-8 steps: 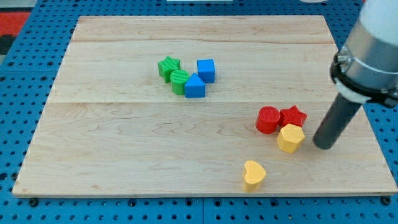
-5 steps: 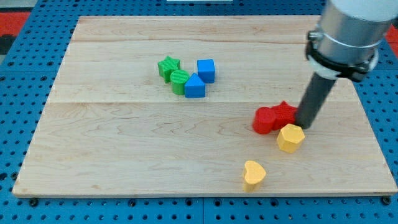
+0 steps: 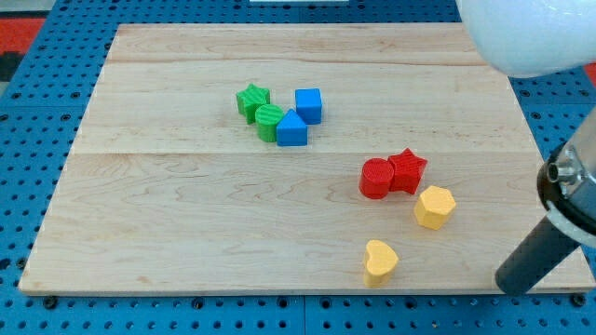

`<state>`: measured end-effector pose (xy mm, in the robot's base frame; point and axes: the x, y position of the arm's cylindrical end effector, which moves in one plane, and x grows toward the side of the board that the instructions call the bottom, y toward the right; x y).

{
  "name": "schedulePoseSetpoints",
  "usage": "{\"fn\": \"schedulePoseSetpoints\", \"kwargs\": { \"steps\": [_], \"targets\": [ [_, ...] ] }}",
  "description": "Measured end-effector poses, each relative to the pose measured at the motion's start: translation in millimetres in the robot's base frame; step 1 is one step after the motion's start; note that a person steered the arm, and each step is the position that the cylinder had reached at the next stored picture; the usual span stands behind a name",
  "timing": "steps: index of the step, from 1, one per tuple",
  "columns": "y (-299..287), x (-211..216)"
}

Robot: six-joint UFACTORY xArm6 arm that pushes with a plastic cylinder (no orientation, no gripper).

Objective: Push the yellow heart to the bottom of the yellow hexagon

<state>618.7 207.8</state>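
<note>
The yellow heart (image 3: 380, 261) lies near the board's bottom edge, right of centre. The yellow hexagon (image 3: 434, 207) sits above and to the right of it, a short gap apart. My tip (image 3: 510, 285) is at the board's bottom right corner, well to the right of the heart and below right of the hexagon, touching neither.
A red cylinder (image 3: 377, 178) and a red star (image 3: 407, 170) touch each other just up-left of the hexagon. A green star (image 3: 251, 99), green cylinder (image 3: 269, 121), blue triangle (image 3: 291, 129) and blue cube (image 3: 308, 105) cluster at upper centre. The wooden board (image 3: 186, 223) lies on blue pegboard.
My tip swept left into the red star, pushing the red star and red cylinder left and away from the hexagon, then swung down to the bottom right corner. The yellow blocks have not moved.
</note>
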Motion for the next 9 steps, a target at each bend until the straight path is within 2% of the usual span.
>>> {"fn": "schedulePoseSetpoints", "kwargs": {
  "steps": [1, 2, 3, 4, 6, 8, 9],
  "targets": [
    [-7.0, 0.3],
    [-71.2, 0.0],
    [-175.9, 0.0],
    [-230.5, -5.0],
    [-136.9, -33.8],
    [-173.7, -54.5],
    [-168.3, -70.5]
  ]
}}
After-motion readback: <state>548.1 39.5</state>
